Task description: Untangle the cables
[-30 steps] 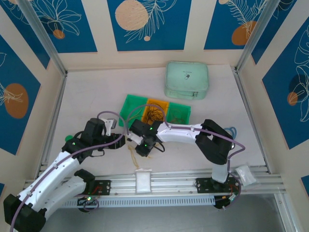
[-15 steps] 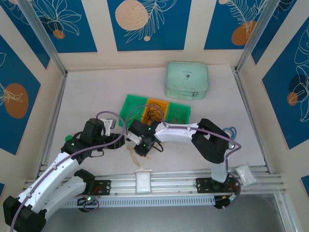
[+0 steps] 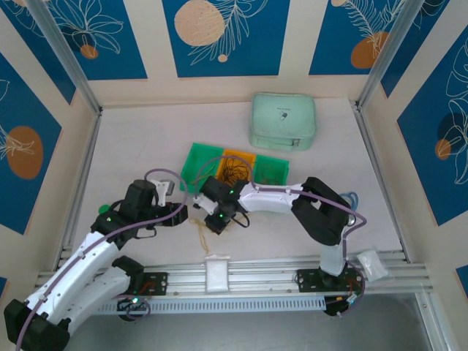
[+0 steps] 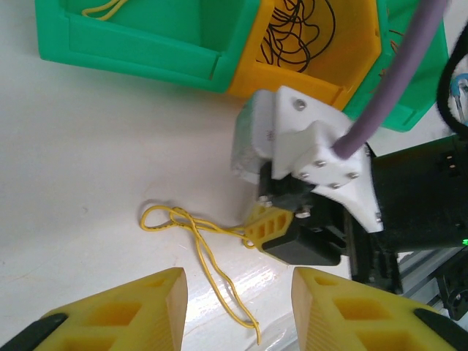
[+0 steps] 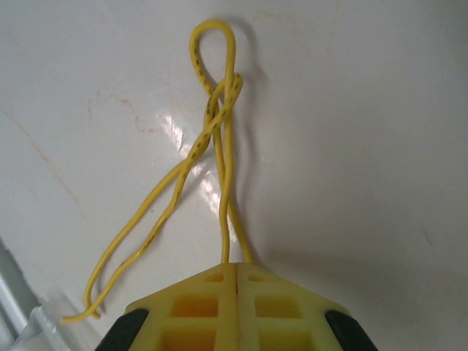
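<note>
The yellow cable (image 5: pixel 219 106) lies on the white counter (image 3: pixel 131 146), one end pinched in the right pincer (image 5: pixel 235 274), whose yellow fingers are pressed together on it. In the right wrist view its long axis runs straight away from the fingertips. At the far end is a small closed loop, and just below that loop the strands are twisted over one another. Two loose strands trail back toward the lower left.

From the left wrist the same cable (image 4: pixel 196 225) stretches leftward from the right pincer (image 4: pixel 267 223) to that loop, and a free tail slants down toward the near edge. The left pincer (image 4: pixel 238 303) stands spread, nothing between its fingers, with the cable lying just beyond the fingertips. From above, the cable (image 3: pixel 200 235) sits between the two pincers and the aluminium rail (image 3: pixel 278 272), the left pincer (image 3: pixel 184 212) and right pincer (image 3: pixel 218 223) close together above it.

Just behind the pincers stands a row of three bins. The left green bin (image 4: pixel 139 51) holds a bit of yellow cable (image 4: pixel 102 9). The orange bin (image 4: pixel 285 77) holds a tangle of black cables (image 4: pixel 296 33). What lies in the right green bin (image 3: pixel 269 170) is too small to tell. Farther back lies a mint zip case (image 3: pixel 284 121). A white packet (image 3: pixel 217 273) rests on the rail, and a clear bag (image 3: pixel 369 263) sits at the rail's right end.
</note>
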Tool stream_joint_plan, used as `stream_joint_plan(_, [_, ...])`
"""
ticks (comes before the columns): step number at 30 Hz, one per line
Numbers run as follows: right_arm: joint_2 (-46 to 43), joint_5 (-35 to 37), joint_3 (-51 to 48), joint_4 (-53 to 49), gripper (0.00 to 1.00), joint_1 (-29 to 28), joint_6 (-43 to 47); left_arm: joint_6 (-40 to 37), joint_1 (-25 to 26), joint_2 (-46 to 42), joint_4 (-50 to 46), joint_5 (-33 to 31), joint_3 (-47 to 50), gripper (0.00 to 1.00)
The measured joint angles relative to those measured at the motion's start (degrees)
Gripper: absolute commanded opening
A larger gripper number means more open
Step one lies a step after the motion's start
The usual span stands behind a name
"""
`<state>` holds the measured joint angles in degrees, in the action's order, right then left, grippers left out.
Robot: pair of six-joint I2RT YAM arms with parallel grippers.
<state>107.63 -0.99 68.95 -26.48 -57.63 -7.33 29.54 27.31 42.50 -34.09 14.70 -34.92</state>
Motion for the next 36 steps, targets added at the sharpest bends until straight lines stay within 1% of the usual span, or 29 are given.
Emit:
stream_joint_plan(4, [-5.2,-3.41,-2.84,1.84,0.0,2.05,-1.7,-0.02,-0.07,0.33,0.46,0.22,0.0,0.41])
stream_joint_plan(6, [-7.58,-5.33,-2.97,2.34,0.08,3.02,-2.32,-0.04,-0.09,0.83,0.79,0.28,0.02,0.41])
stream_joint_plan(8, [-8.81,-6.62,-2.89,2.84,0.14,3.65,-2.58,-0.04,-0.11,1.51,1.07,0.33,0.13,0.41])
stream_joint_plan(12, [-7.76,-6.97,-1.51,1.38,0.2,2.8,-1.57,-0.02,-0.11,2.34,1.95,0.72,0.7,0.41])
stream_joint_plan(14, [-5.88,-6.84,-0.09,0.04,0.26,2.1,-0.94,-0.02,-0.11,2.36,1.95,0.81,0.85,0.41])
stream_joint_plan(15, [-4.52,-6.75,0.76,-0.57,0.28,1.75,-0.31,-0.04,-0.11,2.36,1.97,0.87,0.85,0.41])
stream_joint_plan(19, [-0.2,-6.03,3.06,-3.06,0.28,0.83,0.83,-0.24,-0.11,2.36,1.95,0.9,0.85,0.41])
stream_joint_plan(22, [1.68,-4.11,3.58,-4.24,0.28,0.17,1.42,-0.57,-0.15,2.36,1.92,0.9,0.85,0.41])
stream_joint_plan(27, [2.21,-0.02,3.72,-4.79,0.28,-0.85,2.1,-0.96,-0.2,2.36,1.92,0.9,0.85,0.41])
stream_joint_plan(36, [2.23,3.08,3.91,-4.46,0.28,-2.47,3.48,-1.07,-0.2,2.32,1.92,0.9,0.85,0.41])
